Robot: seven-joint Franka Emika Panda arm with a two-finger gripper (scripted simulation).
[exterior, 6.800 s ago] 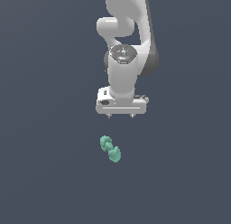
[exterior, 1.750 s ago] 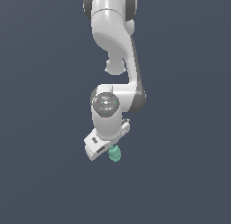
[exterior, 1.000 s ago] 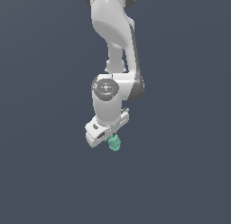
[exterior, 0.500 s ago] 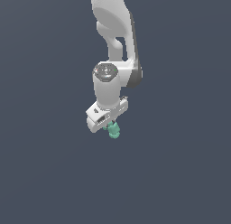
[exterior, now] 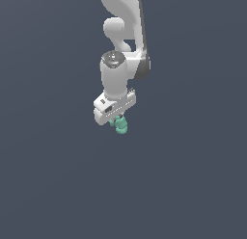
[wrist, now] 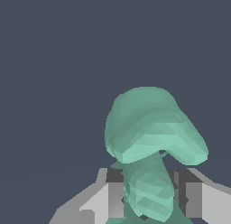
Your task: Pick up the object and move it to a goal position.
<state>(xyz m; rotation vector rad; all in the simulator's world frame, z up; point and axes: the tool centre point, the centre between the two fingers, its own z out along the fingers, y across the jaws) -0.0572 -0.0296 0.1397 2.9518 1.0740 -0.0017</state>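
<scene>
Now object (wrist: 151,142) between gripper (wrist: 151,198) fingers

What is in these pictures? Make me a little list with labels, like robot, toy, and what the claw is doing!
robot: one white arm, reaching down
claw: gripper, closed on the toy
toy: small lumpy teal-green object
where the toy is: pinched between the two fingers, one knobby end sticking out past them
background: plain dark grey, nothing else in view
</scene>
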